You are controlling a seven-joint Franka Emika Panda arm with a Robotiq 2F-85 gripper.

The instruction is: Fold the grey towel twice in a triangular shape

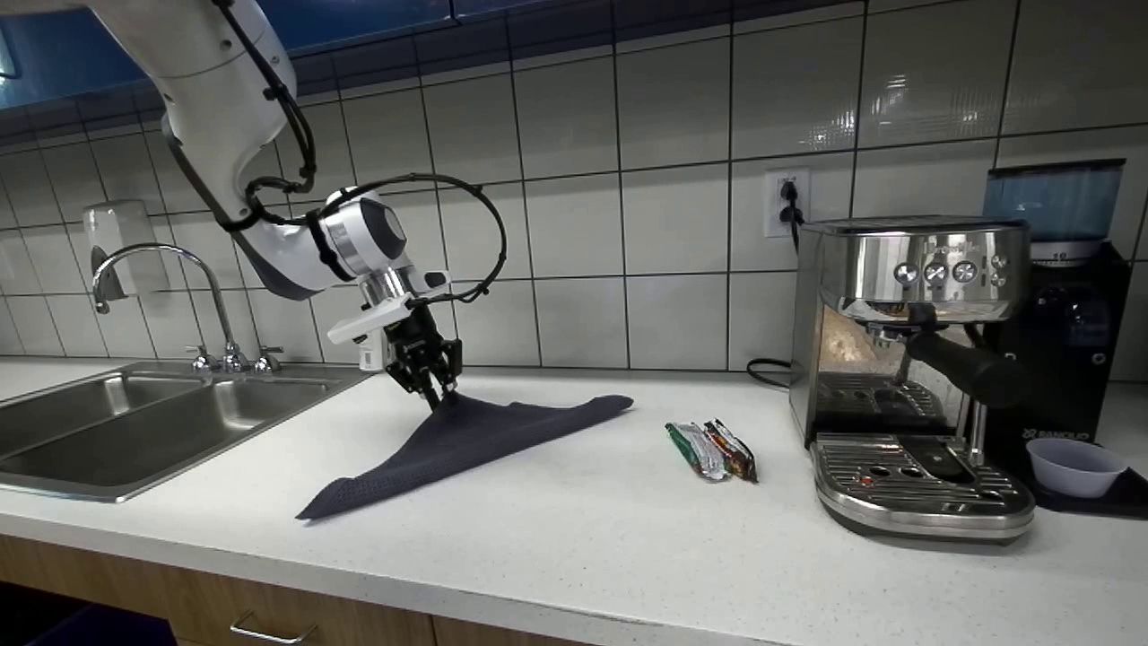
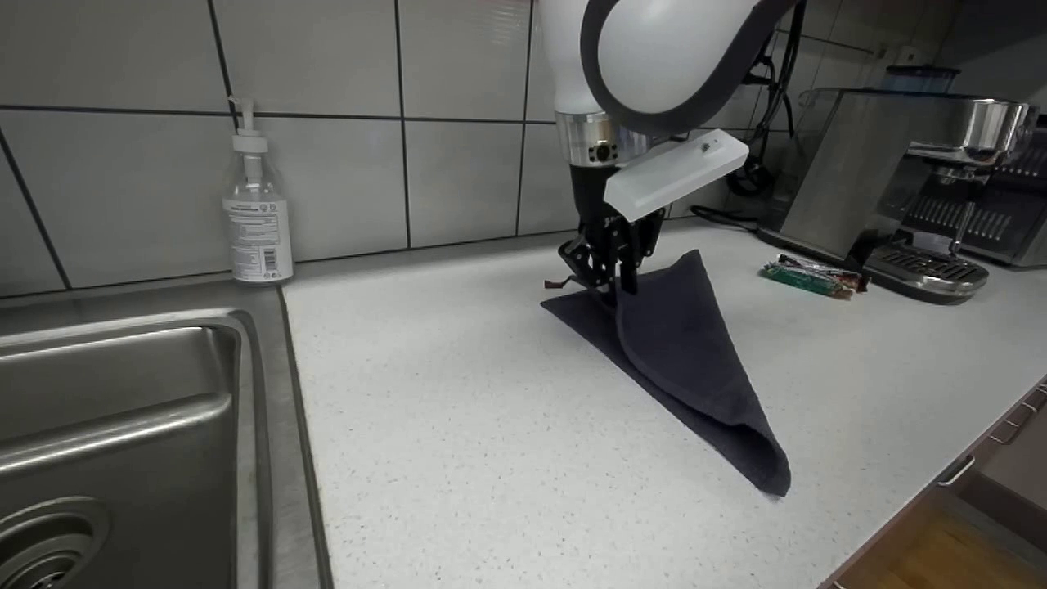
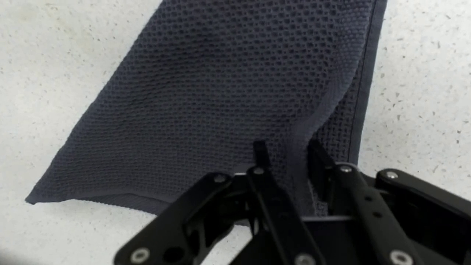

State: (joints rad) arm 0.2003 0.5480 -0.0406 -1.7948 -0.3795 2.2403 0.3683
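The dark grey towel (image 1: 502, 435) lies on the counter, doubled over into a roughly triangular shape. A raised upper layer of the towel (image 2: 687, 335) curls over a lower layer that shows along its sink-facing side. My gripper (image 2: 615, 296) points down at the towel's edge near the wall. In the wrist view the jaws of my gripper (image 3: 287, 149) stand apart, and an upright ridge of the towel (image 3: 220, 95) rises between them. That ridge sits close to the right finger (image 3: 318, 154), with a gap on the left side.
Two snack packets (image 1: 713, 449) lie between the towel and the coffee machine (image 1: 915, 269). A metal sink (image 1: 117, 489) with a faucet (image 1: 220, 309) is set in the counter (image 1: 556, 547). A pump bottle (image 2: 258, 221) stands by the tiled wall.
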